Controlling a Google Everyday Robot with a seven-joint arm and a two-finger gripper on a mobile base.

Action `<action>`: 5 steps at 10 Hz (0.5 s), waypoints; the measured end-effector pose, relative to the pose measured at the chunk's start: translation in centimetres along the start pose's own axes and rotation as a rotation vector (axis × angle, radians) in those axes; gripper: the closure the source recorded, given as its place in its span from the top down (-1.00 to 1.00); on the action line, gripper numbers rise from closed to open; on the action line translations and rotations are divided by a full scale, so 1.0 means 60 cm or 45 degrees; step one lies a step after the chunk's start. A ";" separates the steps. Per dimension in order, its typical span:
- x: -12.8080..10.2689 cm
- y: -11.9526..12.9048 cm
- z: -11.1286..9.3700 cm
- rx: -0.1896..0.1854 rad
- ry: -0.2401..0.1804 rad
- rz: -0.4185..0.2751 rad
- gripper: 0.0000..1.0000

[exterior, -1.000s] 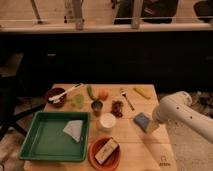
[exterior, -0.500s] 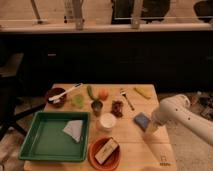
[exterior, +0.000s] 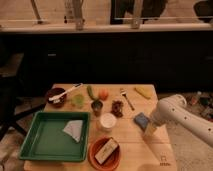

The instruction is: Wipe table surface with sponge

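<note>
Single camera view of the wiping task. The gripper (exterior: 150, 131), at the end of the white arm (exterior: 181, 114) that enters from the right, stands low over the right part of the tabletop (exterior: 131, 161). The sponge (exterior: 141, 120), a small blue pad, lies touching the gripper on its far left side. The gripper is not closed on the sponge.

Hazards, as judged from this layout:
- **White cup:** it (exterior: 107, 121) stands near, to the left of the gripper. A stroke carried that way would probably strike it and tip it.
- **Fork and brown morsel:** the fork (exterior: 126, 98) and the morsel (exterior: 117, 107) lie beyond the gripper. A push away from the camera could drag them along.
- **Orange bowl:** it (exterior: 104, 152), holding a tan-and-dark block, sits to the near left and limits a stroke on that side.
- **Sponge:** if the hold on it is loose once it is gripped, it may slip out under downward pressure.

The surface is light wooden planking, crowded on its left by a green tray (exterior: 31, 150) with a folded cloth (exterior: 73, 130). Bare wood shows mainly on the near side of the gripper, around a small dark mark (exterior: 163, 161). Behind the tabletop stands a dark wall or cabinet front, with a pale railed ledge above it.
</note>
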 end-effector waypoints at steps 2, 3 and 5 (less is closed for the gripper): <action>-0.003 -0.001 0.007 -0.011 0.006 -0.009 0.60; -0.005 -0.001 0.009 -0.014 0.006 -0.011 0.60; -0.008 -0.002 0.012 -0.017 0.008 -0.012 0.57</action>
